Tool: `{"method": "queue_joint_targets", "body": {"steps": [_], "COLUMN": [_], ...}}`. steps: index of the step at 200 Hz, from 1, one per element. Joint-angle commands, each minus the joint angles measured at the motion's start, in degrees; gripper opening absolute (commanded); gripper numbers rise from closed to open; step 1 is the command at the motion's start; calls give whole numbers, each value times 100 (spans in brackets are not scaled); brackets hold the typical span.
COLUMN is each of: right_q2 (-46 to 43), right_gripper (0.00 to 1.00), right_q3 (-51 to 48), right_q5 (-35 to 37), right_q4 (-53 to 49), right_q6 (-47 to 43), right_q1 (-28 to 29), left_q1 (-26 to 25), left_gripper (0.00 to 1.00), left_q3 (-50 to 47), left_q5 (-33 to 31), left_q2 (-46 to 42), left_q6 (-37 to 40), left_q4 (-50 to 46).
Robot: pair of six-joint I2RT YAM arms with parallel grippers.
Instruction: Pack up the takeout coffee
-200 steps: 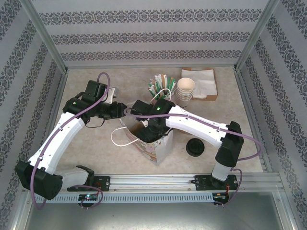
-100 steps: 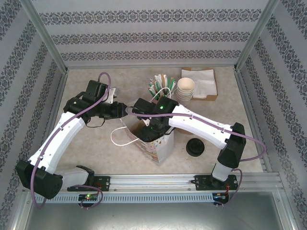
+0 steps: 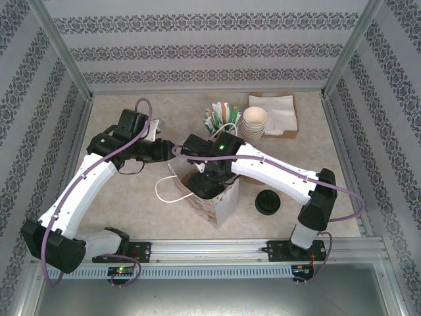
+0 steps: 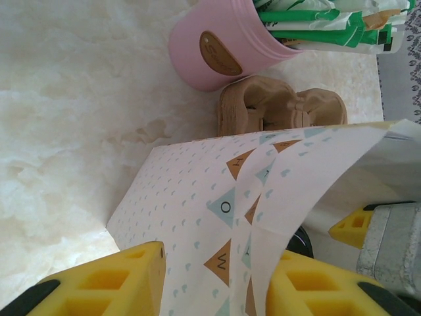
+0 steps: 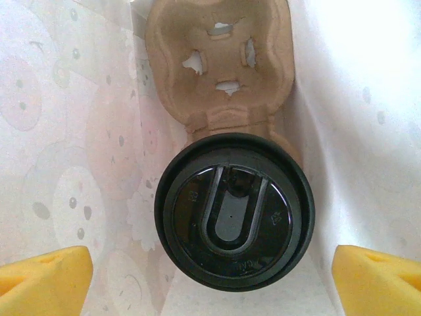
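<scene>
Vertically, lid upward, the takeout coffee [image 5: 234, 210] is seated on the cardboard carrier [image 5: 217, 59] inside the paper bag [image 4: 197, 191]. The bag's wall is between the fingers of the part-open left claw [image 4: 210, 280]; the right claw [image 5: 210, 280] is spread wide, touching nothing.

Bright, even light falls on my counter [image 3: 131, 210] with soft shadows; inside the bag [image 5: 368, 99] the paper wall glows overexposed, my fingertips [image 5: 39, 283] slightly soft.

Walls [image 3: 197, 49]: three sides, pale wallpaper with horizontal bands of dark floral ornament.
Frame posts [image 3: 61, 49]: bare metal, slanting up from both rear corners.
Table top [image 3: 131, 197]: beige, marbled like stone, matte.
Rail [image 3: 217, 249]: slotted metal, along the near edge.
Light: even, soft, shadows faint.
</scene>
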Motion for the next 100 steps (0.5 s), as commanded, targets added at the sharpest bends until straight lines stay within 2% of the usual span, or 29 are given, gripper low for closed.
{"method": "queue_joint_targets", "body": {"steps": [1,100], "right_q2": [32,-51], "right_gripper": [95,95], "right_q3": [184,239], "right_q5": [55,137], "right_q4": [-77,-169], "right_q6": [50,59], "right_q1": [21,31], "left_q1": [-72,-82], "left_gripper": [39,39], "left_q3": [163,145], "left_q5": [-84,-132], "left_q2": [12,-7], "left_q6": [82,86], "left_q4": [-167,-187]}}
